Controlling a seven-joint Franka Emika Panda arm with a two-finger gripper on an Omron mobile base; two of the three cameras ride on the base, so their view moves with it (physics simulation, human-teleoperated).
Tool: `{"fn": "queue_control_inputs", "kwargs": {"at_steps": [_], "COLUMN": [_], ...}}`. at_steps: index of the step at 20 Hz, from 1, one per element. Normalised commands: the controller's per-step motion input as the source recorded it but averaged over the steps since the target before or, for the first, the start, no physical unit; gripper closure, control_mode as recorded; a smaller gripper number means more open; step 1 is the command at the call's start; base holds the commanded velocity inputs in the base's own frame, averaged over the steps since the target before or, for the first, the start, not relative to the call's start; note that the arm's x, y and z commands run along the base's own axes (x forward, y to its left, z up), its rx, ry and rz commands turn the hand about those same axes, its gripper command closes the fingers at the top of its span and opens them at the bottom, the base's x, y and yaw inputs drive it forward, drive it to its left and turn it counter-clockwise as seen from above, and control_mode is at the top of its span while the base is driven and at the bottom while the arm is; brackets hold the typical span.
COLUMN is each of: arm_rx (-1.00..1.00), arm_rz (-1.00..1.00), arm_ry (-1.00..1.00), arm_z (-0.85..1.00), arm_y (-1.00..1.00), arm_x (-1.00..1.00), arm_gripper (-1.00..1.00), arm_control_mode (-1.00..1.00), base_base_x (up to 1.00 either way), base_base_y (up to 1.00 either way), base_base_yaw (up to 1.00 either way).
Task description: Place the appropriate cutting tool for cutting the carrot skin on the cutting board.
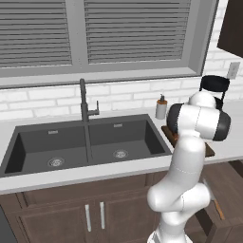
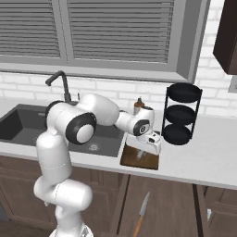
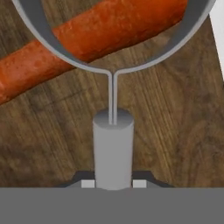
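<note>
I had the gripper clamped on the cutting tool, hovering low over the cutting board above the carrot; only releasing remained.

My arm reaches forward and right, wrist bent down; the gripper is clamped on the peeler's handle.

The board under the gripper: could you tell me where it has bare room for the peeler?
In the hand view, bare board lies on both sides of the peeler handle, below the carrot. The peeler's loop sits over the carrot, so it is crowded there. The gripper holds the handle. The counter right of the rack is bare too.
</note>
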Motion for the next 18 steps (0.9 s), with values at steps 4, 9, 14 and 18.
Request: {"fn": "queue_control_inputs", "kwargs": {"at_steps": [4,9,14,18], "arm_rx": [0.00,0.00,0.00,0.00], "arm_rz": [0.00,0.00,0.01,0.03], "arm_ry": [0.00,0.00,0.00,0.00], "arm_z": [-0.12,0.02,0.15,0.24], "arm_y": [0.04,0.06,0.33,0.26], "arm_x": [-0.05,-0.24,-0.33,-0.39], "arm_gripper": [-1.00,-1.00,-1.00,-1.00], "arm_control_mode": [-1.00,-1.00,-1.00,-1.00], "base_base_x": [0.00,0.00,0.00,0.00], "base_base_y": [0.00,0.00,0.00,0.00], "base_base_yaw": [0.00,0.00,0.00,0.00]}}
